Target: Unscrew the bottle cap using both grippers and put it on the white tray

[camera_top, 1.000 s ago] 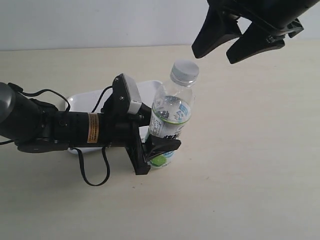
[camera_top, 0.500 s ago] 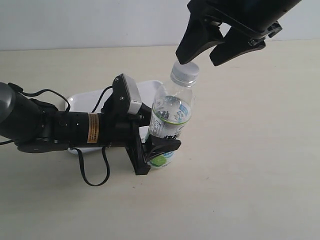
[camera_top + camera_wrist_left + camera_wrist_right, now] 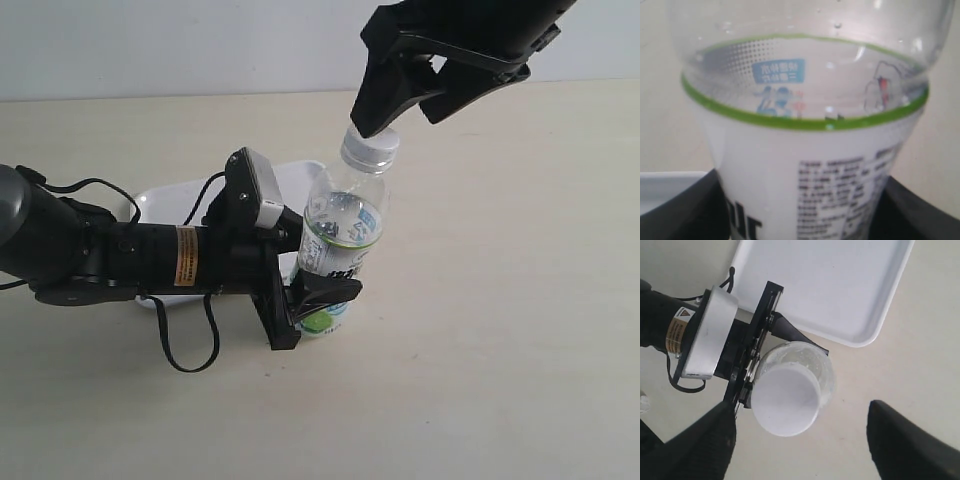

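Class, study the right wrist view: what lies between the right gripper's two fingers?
The bottle cap, seen from above in the right wrist view, lies there, nearer one finger of the open right gripper.

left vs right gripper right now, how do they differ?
Grip: the left gripper is shut on the bottle at its labelled body; the right gripper is wide open and holds nothing.
Pose: the left gripper reaches in sideways, low by the table; the right gripper points down from above, over the bottle cap.
Shared: both are black with two pointed fingers.
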Robot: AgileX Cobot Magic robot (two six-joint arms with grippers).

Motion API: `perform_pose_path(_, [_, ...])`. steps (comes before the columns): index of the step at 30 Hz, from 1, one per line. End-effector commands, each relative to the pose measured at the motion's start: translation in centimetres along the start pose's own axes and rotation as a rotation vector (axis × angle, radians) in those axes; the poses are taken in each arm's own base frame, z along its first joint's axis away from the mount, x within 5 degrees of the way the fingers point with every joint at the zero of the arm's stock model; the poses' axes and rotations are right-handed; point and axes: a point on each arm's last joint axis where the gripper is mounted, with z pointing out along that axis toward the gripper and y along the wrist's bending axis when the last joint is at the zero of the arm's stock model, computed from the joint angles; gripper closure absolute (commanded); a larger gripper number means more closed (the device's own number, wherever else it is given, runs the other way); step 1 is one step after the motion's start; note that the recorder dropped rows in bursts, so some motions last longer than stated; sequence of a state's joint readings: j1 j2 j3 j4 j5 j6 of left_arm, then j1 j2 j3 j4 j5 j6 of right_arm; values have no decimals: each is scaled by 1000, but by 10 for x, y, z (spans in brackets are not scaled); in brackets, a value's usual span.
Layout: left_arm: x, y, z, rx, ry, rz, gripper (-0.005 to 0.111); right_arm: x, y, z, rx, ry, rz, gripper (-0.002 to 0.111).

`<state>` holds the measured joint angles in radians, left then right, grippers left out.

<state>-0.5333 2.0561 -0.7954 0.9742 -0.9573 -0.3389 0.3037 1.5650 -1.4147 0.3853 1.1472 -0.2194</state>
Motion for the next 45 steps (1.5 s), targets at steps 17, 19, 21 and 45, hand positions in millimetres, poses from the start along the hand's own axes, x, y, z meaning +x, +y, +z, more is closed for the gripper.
perform_pose_path(17, [-4,0,-1,-1,-29,-4,107,-12,-5,26,-19,0,58,38])
perform_pose_path(19, [-4,0,-1,-1,-29,-4,107,-12,-5,26,-22,-1,57,38])
perform_pose_path(21, [-4,0,-1,-1,-29,-4,107,-12,-4,26,-30,5,59,40])
perform_pose_path(45, [-4,0,-1,-1,-29,-5,107,-8,-1,26,-67,38,-4,86])
